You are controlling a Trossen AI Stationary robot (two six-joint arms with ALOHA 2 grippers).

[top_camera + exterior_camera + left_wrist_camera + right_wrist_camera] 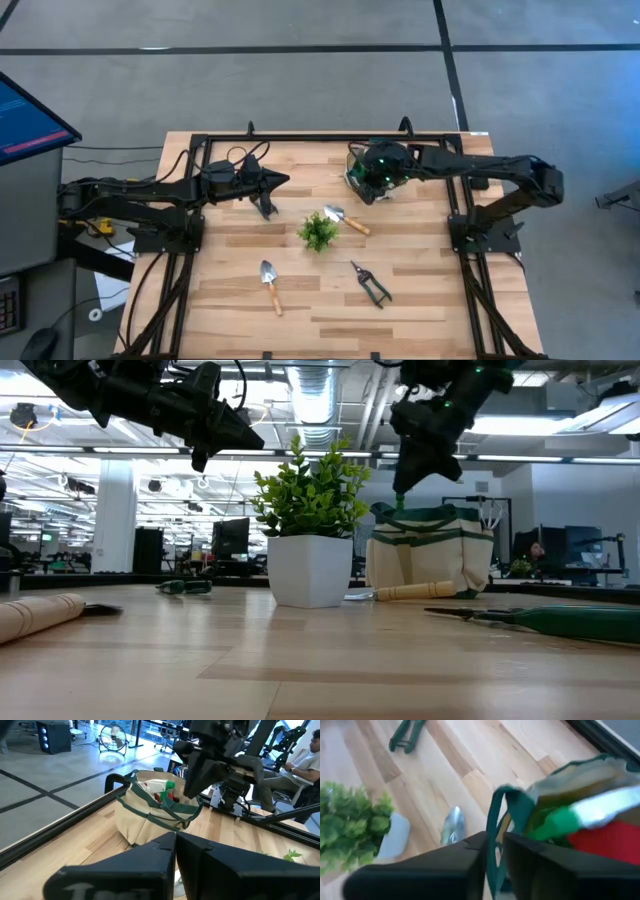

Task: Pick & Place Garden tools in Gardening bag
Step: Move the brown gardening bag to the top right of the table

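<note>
Right arm sat over the bag; nearest loose tool lay at its 7 o'clock.

High view: your right gripper point(378, 172) hung over the gardening bag point(356, 172); a trowel point(345, 219) lay beside the plant point(318, 232), handle running toward 4 o'clock. Low view: gripper above the bag rim. Right wrist view: fingers slightly apart, holding nothing, a loop handle point(496, 827) between them. Left gripper point(268, 205) was closed, empty, farther off.

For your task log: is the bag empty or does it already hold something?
Not empty. The bag stands upright, with a green spray bottle and something red showing inside.
</note>
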